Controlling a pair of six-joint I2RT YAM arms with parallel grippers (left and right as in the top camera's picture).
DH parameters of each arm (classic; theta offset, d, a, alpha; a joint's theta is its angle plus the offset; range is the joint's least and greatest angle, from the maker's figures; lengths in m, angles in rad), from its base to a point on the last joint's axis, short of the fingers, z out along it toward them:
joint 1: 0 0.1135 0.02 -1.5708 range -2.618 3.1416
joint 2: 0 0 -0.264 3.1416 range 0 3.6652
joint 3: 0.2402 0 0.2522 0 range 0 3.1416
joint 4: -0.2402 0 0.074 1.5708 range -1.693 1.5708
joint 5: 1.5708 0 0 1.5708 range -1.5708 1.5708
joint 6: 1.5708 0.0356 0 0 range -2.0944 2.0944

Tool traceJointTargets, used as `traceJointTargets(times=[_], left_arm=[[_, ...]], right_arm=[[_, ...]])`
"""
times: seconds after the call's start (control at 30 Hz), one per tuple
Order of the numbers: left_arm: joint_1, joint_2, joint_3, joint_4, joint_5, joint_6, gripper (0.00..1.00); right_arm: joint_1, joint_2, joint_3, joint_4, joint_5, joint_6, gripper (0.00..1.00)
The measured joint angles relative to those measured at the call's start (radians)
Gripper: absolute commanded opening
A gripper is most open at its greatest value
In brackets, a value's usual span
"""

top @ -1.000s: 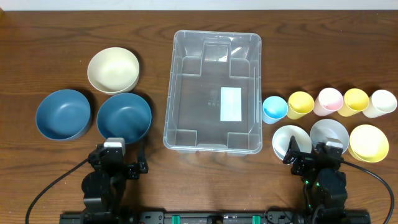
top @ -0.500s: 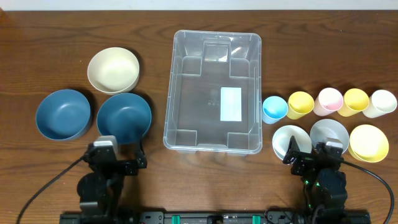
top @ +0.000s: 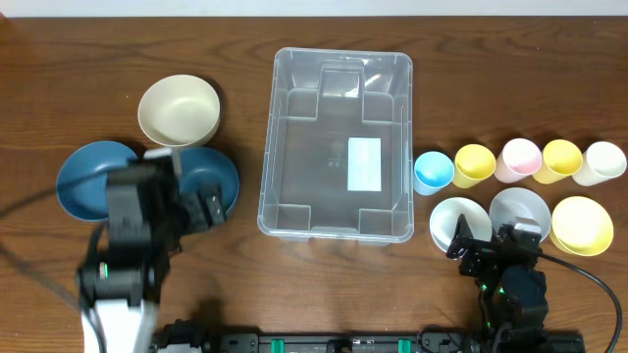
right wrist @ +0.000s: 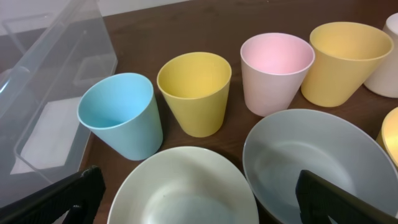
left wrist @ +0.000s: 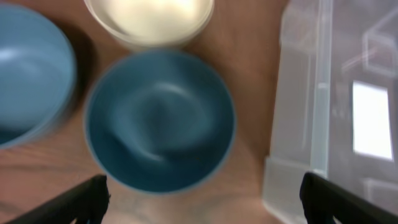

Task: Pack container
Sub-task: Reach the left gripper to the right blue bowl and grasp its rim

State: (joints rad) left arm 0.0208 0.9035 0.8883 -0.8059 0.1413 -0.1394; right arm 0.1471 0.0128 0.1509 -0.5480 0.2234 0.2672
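The clear plastic container [top: 314, 147] stands mid-table, nothing in it. To its left are a cream bowl [top: 179, 110] and two dark blue bowls [top: 83, 181] [top: 221, 172]. My left gripper [top: 186, 191] hovers open above the nearer blue bowl [left wrist: 160, 121], holding nothing; that view is blurred. At the front right my right gripper [top: 496, 245] rests open, low over a white bowl [right wrist: 186, 190] and a grey bowl [right wrist: 311, 155], not gripping either.
A row of cups stands right of the container: light blue [top: 433, 173], yellow [top: 474, 165], pink [top: 519, 159], yellow [top: 561, 160], cream [top: 601, 163]. A yellow bowl [top: 581, 226] sits at the far right. The container wall [left wrist: 298, 124] is close to the blue bowl.
My left arm has risen from the table's front edge and swung forward over the two blue bowls. The right arm has not moved.
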Motion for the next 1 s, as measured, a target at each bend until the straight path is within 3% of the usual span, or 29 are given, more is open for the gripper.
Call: traceJointTargets(times=[0.33, 0.6, 0.83, 1.0], left_arm=[[-0.002, 0.375, 0.079, -0.045, 0.044, 0.020, 0.98], [-0.054, 0.544, 0.079, -0.024, 0.043, 0.085, 1.00], [-0.095, 0.647, 0.079, 0.025, 0.019, 0.129, 0.86], [-0.096, 0.710, 0.079, 0.064, 0.000, 0.140, 0.65]], right_arm=[[0.000, 0.000, 0.000, 0.000, 0.000, 0.000, 0.99], [0.000, 0.000, 0.000, 0.000, 0.000, 0.000, 0.99], [0.000, 0.000, 0.000, 0.000, 0.000, 0.000, 0.99], [0.000, 0.000, 0.000, 0.000, 0.000, 0.000, 0.99]])
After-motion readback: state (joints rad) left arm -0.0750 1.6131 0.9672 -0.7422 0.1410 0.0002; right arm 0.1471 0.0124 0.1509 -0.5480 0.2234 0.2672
